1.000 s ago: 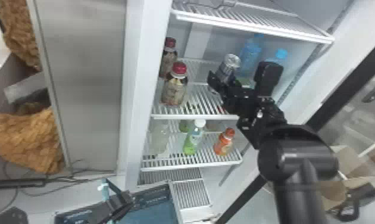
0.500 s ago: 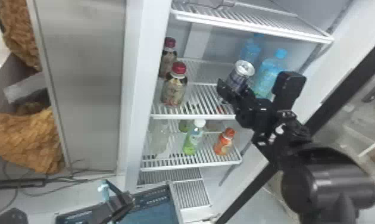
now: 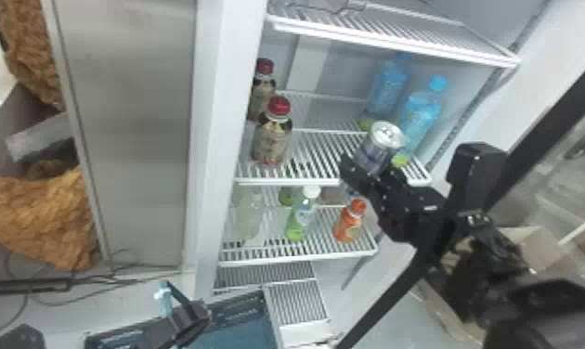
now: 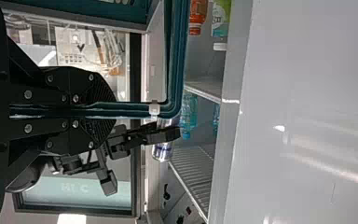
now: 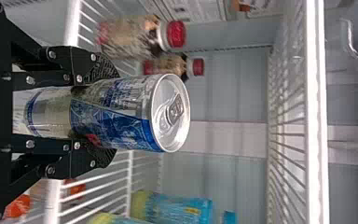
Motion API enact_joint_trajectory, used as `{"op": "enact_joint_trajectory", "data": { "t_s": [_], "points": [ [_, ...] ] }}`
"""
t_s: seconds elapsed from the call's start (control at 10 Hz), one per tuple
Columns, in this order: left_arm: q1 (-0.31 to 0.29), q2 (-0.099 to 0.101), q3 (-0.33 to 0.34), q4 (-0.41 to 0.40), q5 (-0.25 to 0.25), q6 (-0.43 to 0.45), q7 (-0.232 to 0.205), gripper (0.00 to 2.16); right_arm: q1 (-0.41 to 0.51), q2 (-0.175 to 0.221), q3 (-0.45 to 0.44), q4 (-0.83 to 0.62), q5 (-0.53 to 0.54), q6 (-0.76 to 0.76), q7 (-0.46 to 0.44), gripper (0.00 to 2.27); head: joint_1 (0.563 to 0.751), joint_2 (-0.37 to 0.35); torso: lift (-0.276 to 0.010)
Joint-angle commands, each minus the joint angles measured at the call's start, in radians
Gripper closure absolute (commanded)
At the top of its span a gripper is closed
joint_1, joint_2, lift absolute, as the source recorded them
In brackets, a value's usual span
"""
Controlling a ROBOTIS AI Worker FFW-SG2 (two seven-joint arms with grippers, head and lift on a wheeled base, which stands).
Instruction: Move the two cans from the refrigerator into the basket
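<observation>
A silver-and-blue can (image 3: 375, 151) is pinched in the right pincer (image 3: 369, 169), top beyond its fingertips, blue bottles (image 3: 419, 118) on a refrigerator shelf (image 3: 301, 181) behind it; the left pincer (image 3: 185, 318) grips the basket (image 3: 240, 332).

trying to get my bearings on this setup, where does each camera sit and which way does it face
Right wrist view: on the right wrist, facing into the refrigerator; the right gripper shows, jaws closed on a can.
Left wrist view: on the left wrist, facing past the basket toward the refrigerator; the left gripper shows, with the right one beyond.
Head view: on the head, facing forward and down at the refrigerator; both grippers show.
Head and right wrist views share the red-capped bottles.
</observation>
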Motion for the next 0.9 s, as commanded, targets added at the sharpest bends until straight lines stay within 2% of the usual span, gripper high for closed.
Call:
{"op": "enact_joint_trajectory", "data": {
  "t_s": [0.0,0.4,0.7,0.8],
  "points": [
    [0.000,0.000,-0.001,0.000,0.000,0.001,0.000,1.19,0.066,0.007,-0.005,-0.060,-0.022,0.023,0.001,1.28,0.695,-0.350,-0.031],
    [0.000,0.000,-0.007,0.000,0.000,0.001,0.000,1.19,0.189,0.034,-0.003,-0.146,-0.084,0.077,0.030,1.28,0.695,-0.350,-0.031],
    [0.000,-0.001,-0.003,0.000,0.002,0.001,0.000,1.19,0.250,0.070,0.041,-0.146,-0.102,0.097,0.076,1.28,0.695,-0.350,-0.031],
    [0.000,-0.001,-0.003,0.000,0.002,0.001,0.000,1.19,0.267,0.068,0.065,-0.159,-0.122,0.109,0.082,1.28,0.695,-0.335,-0.031]
  ]
}}
